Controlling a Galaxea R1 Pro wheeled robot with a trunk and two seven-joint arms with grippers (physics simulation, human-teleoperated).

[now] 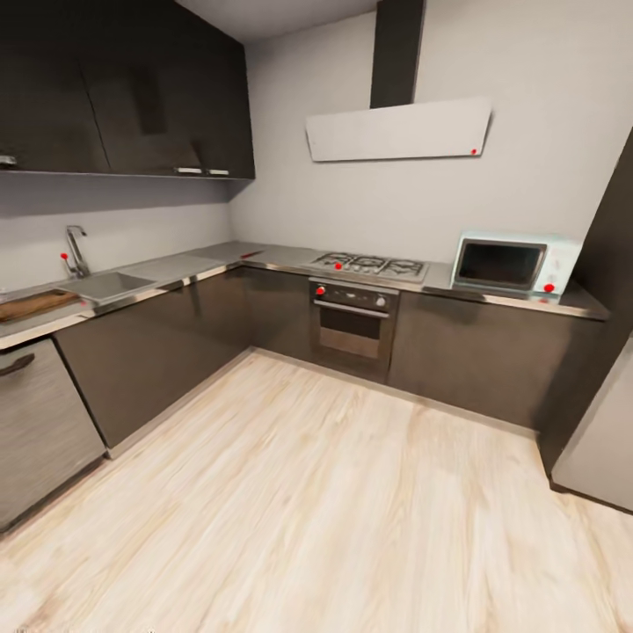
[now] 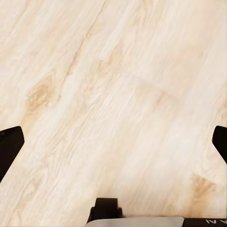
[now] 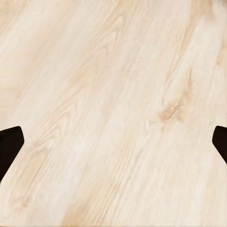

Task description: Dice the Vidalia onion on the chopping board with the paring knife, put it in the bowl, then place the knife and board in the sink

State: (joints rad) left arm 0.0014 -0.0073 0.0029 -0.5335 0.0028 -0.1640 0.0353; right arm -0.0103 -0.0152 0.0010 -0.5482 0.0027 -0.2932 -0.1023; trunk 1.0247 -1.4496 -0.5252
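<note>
Gleaming grey steel sink (image 1: 107, 284), brown chopping board (image 1: 33, 304) beside

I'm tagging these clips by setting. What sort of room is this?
A home kitchen: an L-shaped countertop with a sink, a gas hob over an oven, and a microwave.

The head view looks forward and slightly down from standing height across the wooden floor (image 1: 334, 492) toward the L-shaped counter (image 1: 220, 264), which stands well away, with the sink (image 1: 105, 284) at far left. Both wrist views face straight down at the floor (image 2: 113, 94) from close above, dark fingertips (image 3: 9, 146) at the frame edges. All three views share the pale plank floor.
</note>
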